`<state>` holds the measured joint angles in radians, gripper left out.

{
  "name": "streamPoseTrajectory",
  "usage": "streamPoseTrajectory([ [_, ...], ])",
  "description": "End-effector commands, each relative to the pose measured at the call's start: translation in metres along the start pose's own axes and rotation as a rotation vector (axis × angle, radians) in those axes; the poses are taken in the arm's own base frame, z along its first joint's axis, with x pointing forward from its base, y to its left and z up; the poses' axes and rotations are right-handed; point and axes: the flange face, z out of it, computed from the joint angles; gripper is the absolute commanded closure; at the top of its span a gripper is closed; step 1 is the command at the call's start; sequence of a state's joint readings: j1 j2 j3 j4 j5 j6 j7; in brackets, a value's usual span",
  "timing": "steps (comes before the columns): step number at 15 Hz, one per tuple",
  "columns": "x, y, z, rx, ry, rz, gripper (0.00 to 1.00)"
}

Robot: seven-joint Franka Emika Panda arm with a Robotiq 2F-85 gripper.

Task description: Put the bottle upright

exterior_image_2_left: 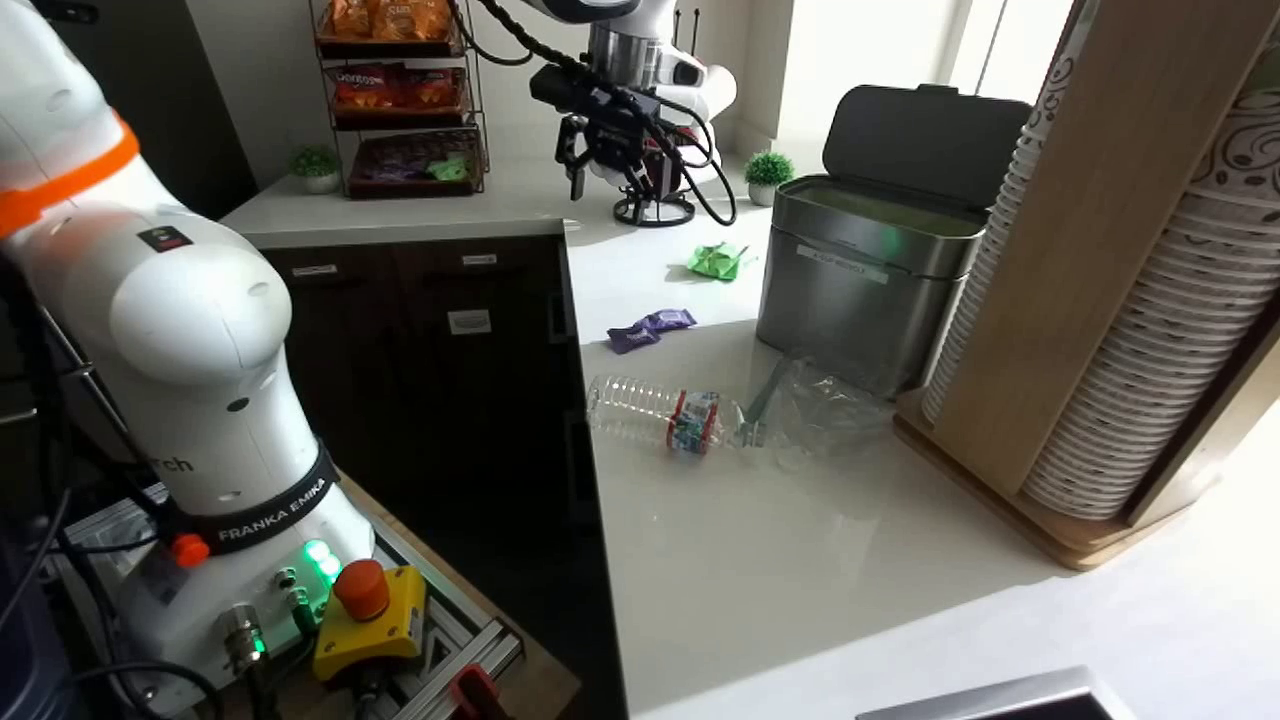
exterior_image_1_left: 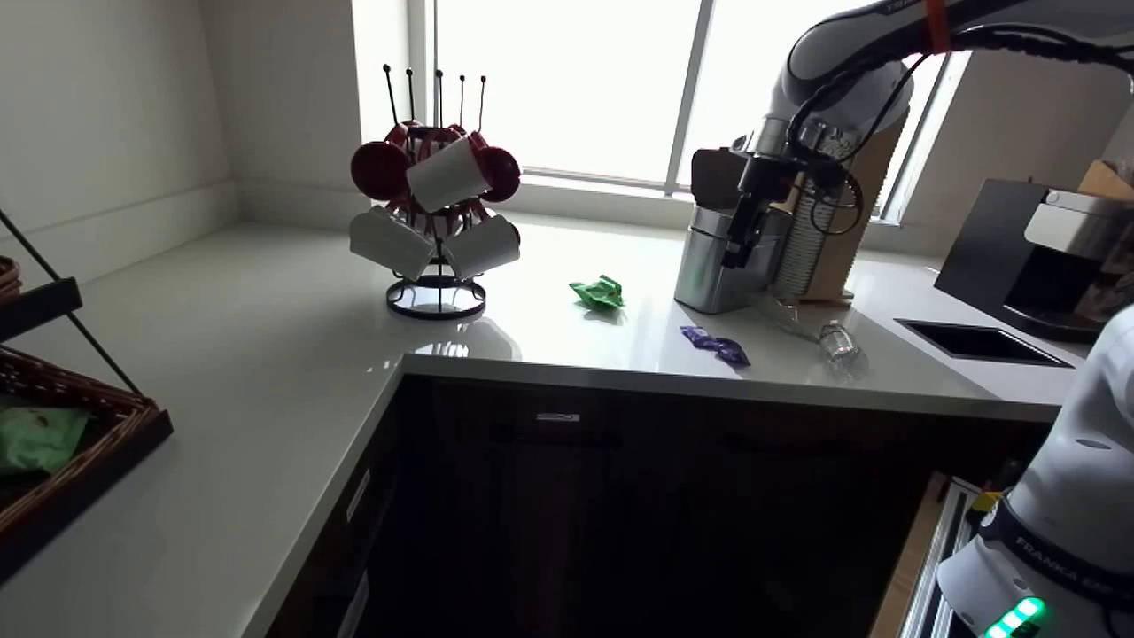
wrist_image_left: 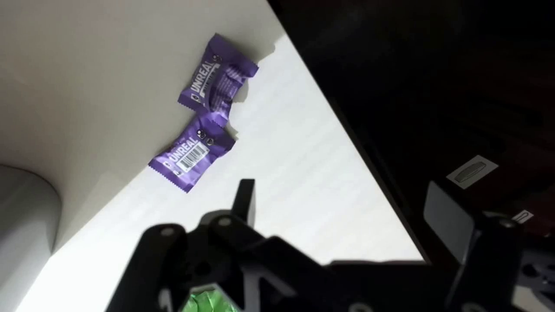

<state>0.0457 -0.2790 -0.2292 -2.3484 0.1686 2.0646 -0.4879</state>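
Note:
The bottle is clear and slim with a red and blue label. It lies on its side on the counter; its base is near the counter's front edge and its neck points toward a crumpled clear plastic bag. It also shows in an exterior view and is out of the wrist view. My gripper is open with nothing between its fingers. It hangs above the counter, apart from the bottle, and shows in both exterior views.
The clear bag lies by the bottle's neck. A steel canister with raised dark lid and a cup rack stand behind. Purple wrappers and a green packet lie on the counter. A mug tree stands farther along.

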Motion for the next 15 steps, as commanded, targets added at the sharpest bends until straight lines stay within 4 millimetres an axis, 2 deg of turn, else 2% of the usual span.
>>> streamPoseTrajectory([
  [1, -0.032, 0.011, -0.014, -0.018, -0.027, 0.126, 0.0],
  [7, -0.145, 0.079, -0.042, -0.099, -0.053, 0.475, 0.0],
  [11, -0.209, 0.109, -0.051, -0.132, -0.03, 0.689, 0.0],
  [13, -0.231, 0.118, -0.054, -0.092, 0.004, 0.753, 0.0],
  [14, -0.211, 0.123, -0.055, -0.111, -0.016, 0.693, 0.0],
  [15, -0.22, 0.126, -0.055, -0.103, -0.005, 0.717, 0.0],
])
